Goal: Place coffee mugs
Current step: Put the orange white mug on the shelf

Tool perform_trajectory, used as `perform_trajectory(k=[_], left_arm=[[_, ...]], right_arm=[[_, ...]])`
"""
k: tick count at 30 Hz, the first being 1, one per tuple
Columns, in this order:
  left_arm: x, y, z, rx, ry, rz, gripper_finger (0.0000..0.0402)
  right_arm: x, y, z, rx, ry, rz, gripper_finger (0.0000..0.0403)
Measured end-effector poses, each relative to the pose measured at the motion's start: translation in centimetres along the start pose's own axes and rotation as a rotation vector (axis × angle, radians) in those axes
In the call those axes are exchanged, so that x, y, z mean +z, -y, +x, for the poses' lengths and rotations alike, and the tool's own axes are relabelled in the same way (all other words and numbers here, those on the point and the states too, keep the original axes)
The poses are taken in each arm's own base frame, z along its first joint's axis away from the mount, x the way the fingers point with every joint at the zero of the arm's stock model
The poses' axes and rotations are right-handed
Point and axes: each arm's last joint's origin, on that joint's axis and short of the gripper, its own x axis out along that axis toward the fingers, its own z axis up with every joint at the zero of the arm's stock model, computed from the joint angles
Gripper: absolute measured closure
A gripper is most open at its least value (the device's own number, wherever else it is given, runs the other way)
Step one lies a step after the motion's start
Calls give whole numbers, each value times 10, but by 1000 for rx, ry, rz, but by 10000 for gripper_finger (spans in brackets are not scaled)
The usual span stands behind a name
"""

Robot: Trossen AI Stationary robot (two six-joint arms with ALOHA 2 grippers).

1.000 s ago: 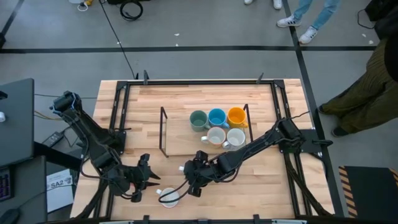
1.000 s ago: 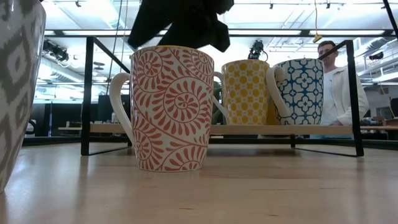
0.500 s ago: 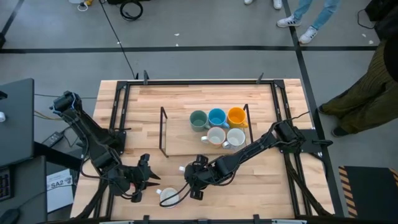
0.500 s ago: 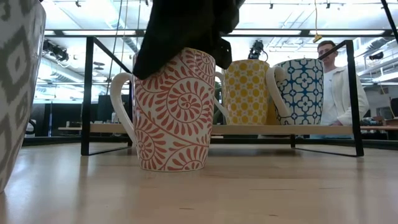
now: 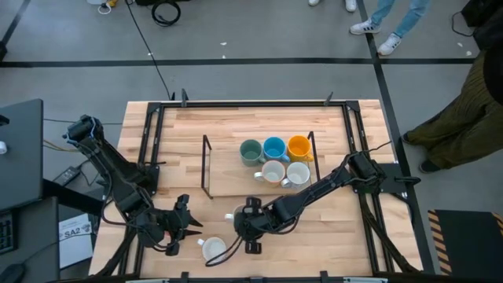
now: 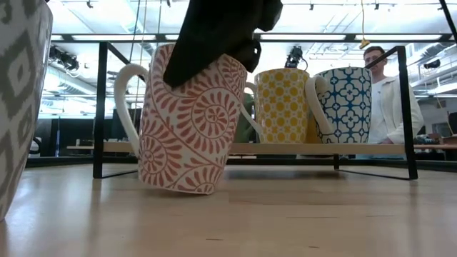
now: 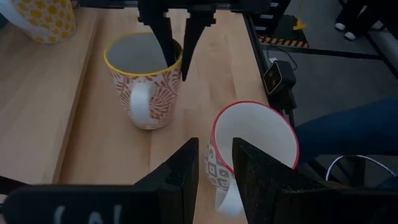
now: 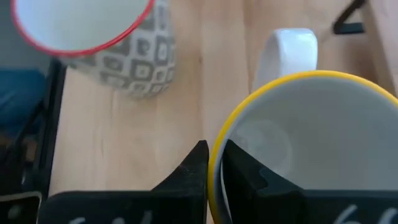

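Pinching the rim of the orange-swirl mug [image 6: 187, 121], the right gripper [image 5: 250, 228] tilts it on the table's [image 5: 330, 236] front, near the grey mug [image 5: 212, 248]; left gripper [image 5: 182, 222], fingers slightly apart and empty, waits beside

occluded: orange-swirl mug [image 6: 187, 121] rim behind right hand [image 6: 221, 36] | cropped: grey-patterned mug [image 6: 20, 93], left edge
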Motion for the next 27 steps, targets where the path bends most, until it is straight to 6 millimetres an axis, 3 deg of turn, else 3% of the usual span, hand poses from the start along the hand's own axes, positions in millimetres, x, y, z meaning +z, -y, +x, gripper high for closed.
perform_trajectory(k=[10,20,27], left_arm=[[1,1,0,-7,9,-7,299],[1,1,0,-9,12,-10,299],[2,1,0,-3,18,-12,299]], right_arm=[[14,12,-24,155,-14,-182,369],[36,58,-47,181,14,-349,369],[43,90,-46,138,-9,-434,369]])
